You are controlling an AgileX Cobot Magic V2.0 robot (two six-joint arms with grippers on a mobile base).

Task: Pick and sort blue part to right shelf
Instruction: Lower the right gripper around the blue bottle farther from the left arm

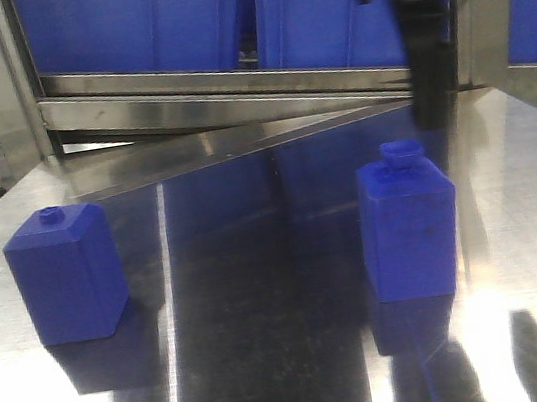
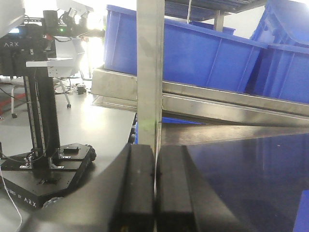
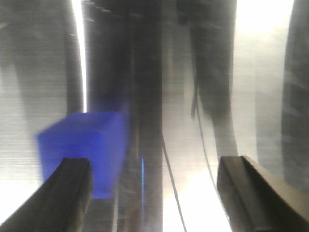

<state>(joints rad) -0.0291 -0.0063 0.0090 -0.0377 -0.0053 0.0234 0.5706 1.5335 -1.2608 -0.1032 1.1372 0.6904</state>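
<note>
- Worktop (image 1: 272,362) of reflective steel fills the exterior front view. The blue part (image 1: 409,230), tall with a wide cap, stands upright toward its right edge. It is well apart from a squat blue block (image 1: 68,276) near the left edge.
- Behind the worktop's far edge rises the right shelf (image 1: 230,80). Its steel rails carry blue bins (image 1: 141,23) whose tops the frame cuts off.
- A dark arm (image 1: 422,46) hangs at upper right, above and behind the blue part. It is blurred, and its gripper cannot be made out in this view.
- In the left wrist view the left gripper (image 2: 155,154) is clenched. Its black fingers (image 2: 137,183) are pressed together with nothing between them, in line with a steel post (image 2: 149,72) of the shelf.
- To the left stands another robot base (image 2: 43,169) with a mast. "ARX" reads in white at top left, and "BY ARX", small and faint, on the base.
- The right wrist view is heavily blurred. The right gripper (image 3: 164,193) is released, with its fingers (image 3: 72,198) spread wide and cut off at the bottom edge.
- A blue shape (image 3: 82,145) sits on the worktop just beyond the picture-left finger, not between the two. Its cap is unseen, so which block it is cannot be told.
</note>
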